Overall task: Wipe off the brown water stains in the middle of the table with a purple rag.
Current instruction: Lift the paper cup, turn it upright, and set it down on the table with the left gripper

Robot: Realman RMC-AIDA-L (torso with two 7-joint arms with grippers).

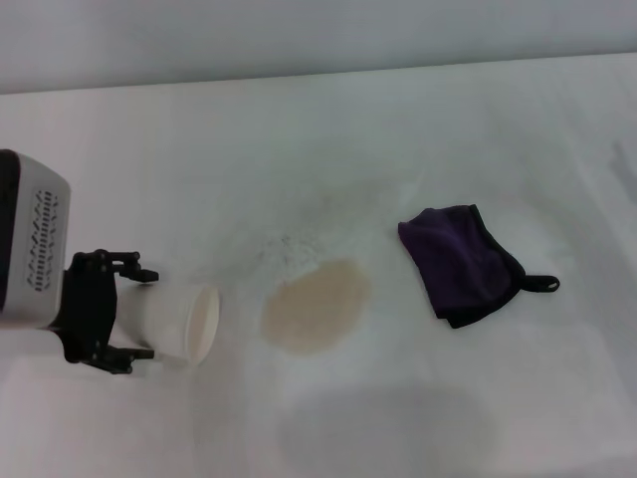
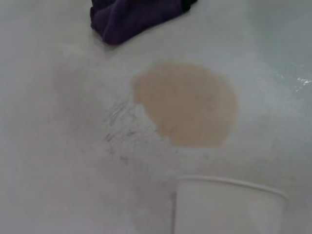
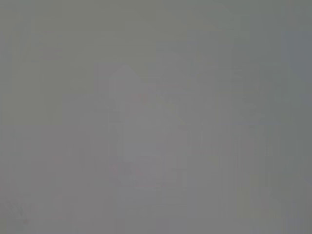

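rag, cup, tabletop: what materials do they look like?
Purple rag: soft cloth, likely microfibre; it folds and has black edging. Cup between the left hand's open fingers: probably paper; thin matte white wall. Table: hard, matte white, faintly smudged, maybe laminate.

A: A white table (image 1: pixel 328 129) fills nearly the whole head view, matte and faintly smudged, its far edge running slightly uphill toward the right.

B: And beyond that edge?

A: A plain, pale grey backdrop (image 1: pixel 299 40). Whether it is a wall cannot be told. No window or floor shows.

B: The light?

A: Soft and even, from above. A broad, dim shadow (image 1: pixel 388 428) lies on the near part of the tabletop, and small glints (image 2: pixel 303 80) show in the left wrist view, along with thin dark scuff marks (image 2: pixel 119 129).

B: The right wrist view?

A: Featureless grey.
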